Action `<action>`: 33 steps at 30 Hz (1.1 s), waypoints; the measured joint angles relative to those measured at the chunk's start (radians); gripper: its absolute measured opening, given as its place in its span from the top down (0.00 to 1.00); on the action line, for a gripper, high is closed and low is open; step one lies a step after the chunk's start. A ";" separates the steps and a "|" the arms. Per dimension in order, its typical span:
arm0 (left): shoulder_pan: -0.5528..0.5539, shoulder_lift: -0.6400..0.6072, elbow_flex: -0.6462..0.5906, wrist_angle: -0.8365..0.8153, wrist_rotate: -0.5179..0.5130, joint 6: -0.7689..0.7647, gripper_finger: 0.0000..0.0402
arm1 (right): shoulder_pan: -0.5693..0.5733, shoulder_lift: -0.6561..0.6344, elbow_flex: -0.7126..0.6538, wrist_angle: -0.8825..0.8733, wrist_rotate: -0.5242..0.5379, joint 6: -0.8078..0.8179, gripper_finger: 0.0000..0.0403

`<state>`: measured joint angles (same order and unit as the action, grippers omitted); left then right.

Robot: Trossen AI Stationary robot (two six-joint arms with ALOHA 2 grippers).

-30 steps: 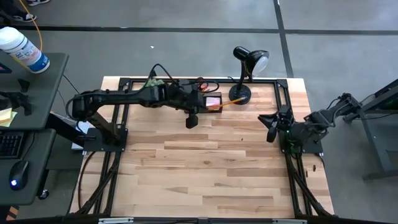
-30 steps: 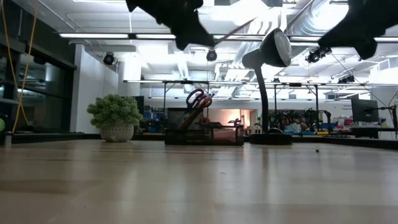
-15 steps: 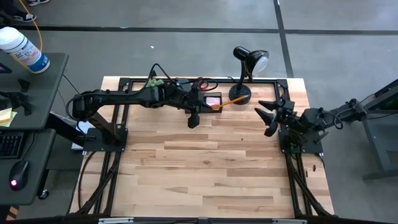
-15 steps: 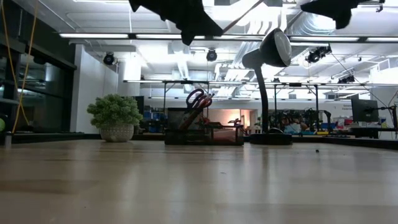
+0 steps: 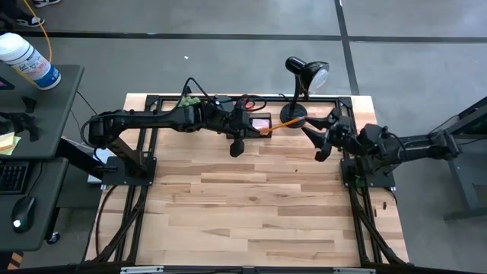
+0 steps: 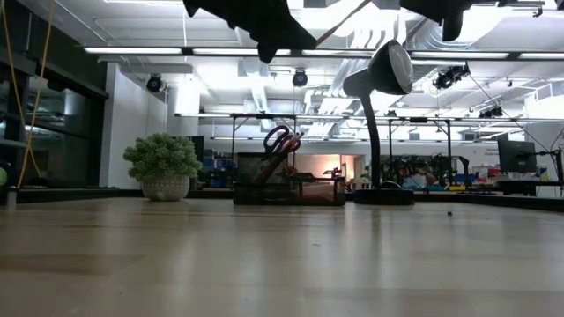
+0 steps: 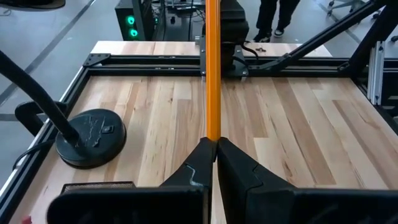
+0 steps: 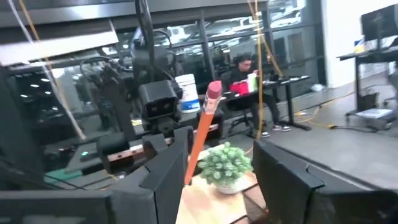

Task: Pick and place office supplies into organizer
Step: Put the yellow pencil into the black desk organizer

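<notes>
The left pincer (image 5: 242,135) was clamped shut on an orange pencil (image 5: 283,122), holding it in the air over the far middle of the surface (image 5: 251,198), right beside the organizer (image 5: 256,124). In the left wrist view the pencil (image 7: 211,68) ran straight out from between the closed fingers (image 7: 194,168). From above, its long axis slanted away from the left pincer toward the lamp (image 5: 303,82) base and the right side. Its free end, capped by an eraser in the right wrist view (image 8: 213,93), lay nearest the right pincer (image 5: 318,135).

The right pincer stood partly open and held nothing. It faced the pencil's free end, with the shaft (image 8: 200,140) lined up in the gap between its two fingers (image 8: 166,171), not yet touching either as far as could be seen.

The left arm reached in from the left rear, stretched nearly flat across the surface's far edge. The right arm extended from the right edge, wrist level and aimed leftward. Scissors (image 6: 280,141) already stood in the organizer's taller compartment. This looked like a hand-over, turning on the right pincer sliding along the pencil's axis.
</notes>
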<state>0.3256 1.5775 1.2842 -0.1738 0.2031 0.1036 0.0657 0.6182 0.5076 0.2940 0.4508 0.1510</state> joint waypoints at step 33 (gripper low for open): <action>0.001 0.000 0.000 0.000 0.018 0.017 1.00 | -0.184 0.111 0.002 0.196 -0.336 0.131 0.85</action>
<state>0.3267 1.5780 1.2842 -0.1741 0.2211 0.1204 -0.1184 0.7288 0.5091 0.4900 0.1150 0.2816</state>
